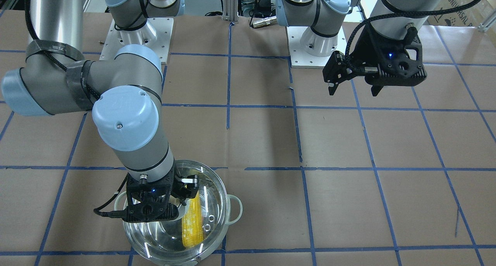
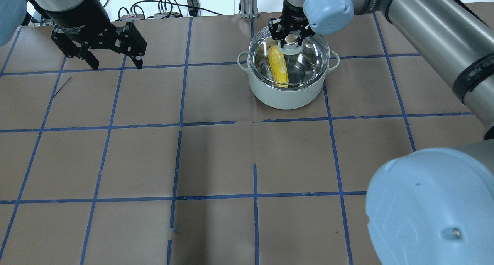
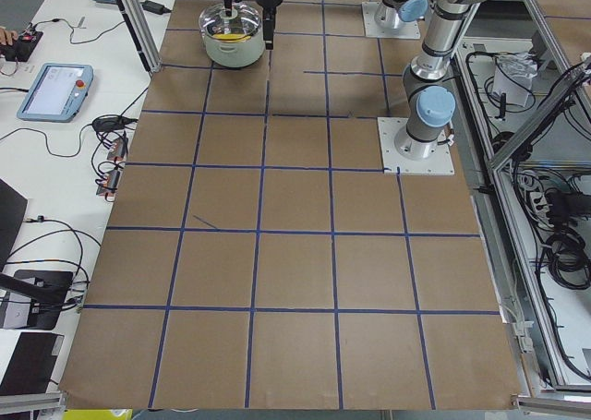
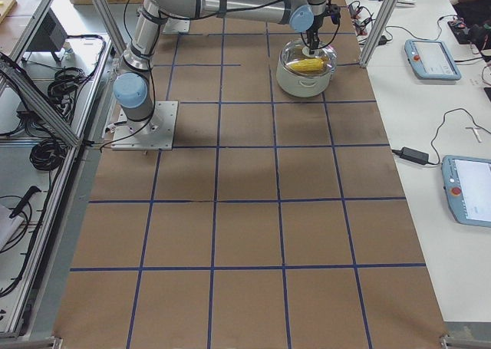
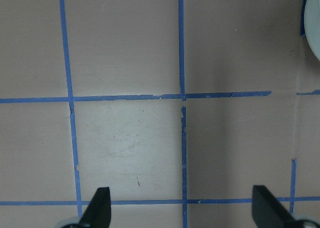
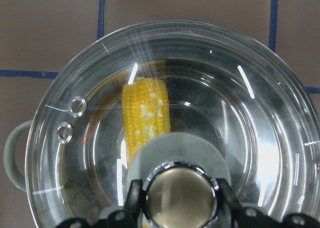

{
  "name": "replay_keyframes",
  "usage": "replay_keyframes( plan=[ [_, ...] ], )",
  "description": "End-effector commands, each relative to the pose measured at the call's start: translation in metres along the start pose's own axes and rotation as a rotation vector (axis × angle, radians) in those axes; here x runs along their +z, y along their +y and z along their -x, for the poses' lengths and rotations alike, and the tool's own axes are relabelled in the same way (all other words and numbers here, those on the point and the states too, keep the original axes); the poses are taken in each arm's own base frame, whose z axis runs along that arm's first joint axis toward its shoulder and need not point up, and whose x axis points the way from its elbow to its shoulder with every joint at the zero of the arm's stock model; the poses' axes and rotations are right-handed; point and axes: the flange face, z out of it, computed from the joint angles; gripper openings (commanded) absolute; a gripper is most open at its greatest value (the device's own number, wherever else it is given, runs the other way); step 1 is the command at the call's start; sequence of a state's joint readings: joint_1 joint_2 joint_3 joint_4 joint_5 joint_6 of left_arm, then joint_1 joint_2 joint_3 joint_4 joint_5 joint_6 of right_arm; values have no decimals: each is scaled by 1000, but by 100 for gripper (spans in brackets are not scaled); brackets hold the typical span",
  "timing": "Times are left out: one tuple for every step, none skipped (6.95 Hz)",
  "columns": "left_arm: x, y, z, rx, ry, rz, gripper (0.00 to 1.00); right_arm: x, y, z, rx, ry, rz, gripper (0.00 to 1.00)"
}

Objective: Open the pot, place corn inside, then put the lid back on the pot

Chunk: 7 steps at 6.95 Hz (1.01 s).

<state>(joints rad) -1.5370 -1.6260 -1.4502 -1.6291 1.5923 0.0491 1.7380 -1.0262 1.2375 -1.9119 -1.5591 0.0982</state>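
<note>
The pot (image 2: pixel 285 97) stands at the far middle of the table, with the corn (image 2: pixel 278 66) lying inside it. The clear glass lid (image 2: pixel 308 60) covers the pot's mouth. My right gripper (image 2: pixel 291 39) is shut on the lid's knob (image 6: pixel 181 190), its fingers on either side of it. The right wrist view looks down through the lid (image 6: pixel 260 112) at the corn (image 6: pixel 146 112). I cannot tell whether the lid rests fully on the rim. My left gripper (image 2: pixel 115 67) is open and empty, above the table far to the pot's left.
The table is brown paper with blue tape grid lines (image 2: pixel 254 195). The two arm bases (image 1: pixel 133 37) are bolted at the robot's side. The pot's edge (image 5: pixel 314 27) shows at the top right of the left wrist view. Cables and tablets (image 4: pixel 430 57) lie beyond the table's edge.
</note>
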Motion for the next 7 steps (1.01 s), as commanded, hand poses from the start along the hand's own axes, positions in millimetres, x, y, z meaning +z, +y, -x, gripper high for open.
replay_keyframes(
  plan=[
    [0,1,-1,2,0,-1,100,1,0,0,-2,1,1,33],
    [0,1,-1,2,0,-1,100,1,0,0,-3,0,1,35],
    [0,1,-1,2,0,-1,100,0,1,0,-3,0,1,34],
    [0,1,-1,2,0,-1,100,1,2,0,-3,1,15,34],
    [0,1,-1,2,0,-1,100,-1,2,-1,-1,1,18,33],
    [0,0,-1,2,0,-1,100,-1,2,-1,-1,1,18,33],
    [0,0,-1,2,0,-1,100,0,3,0,-3,1,19,33]
  ],
)
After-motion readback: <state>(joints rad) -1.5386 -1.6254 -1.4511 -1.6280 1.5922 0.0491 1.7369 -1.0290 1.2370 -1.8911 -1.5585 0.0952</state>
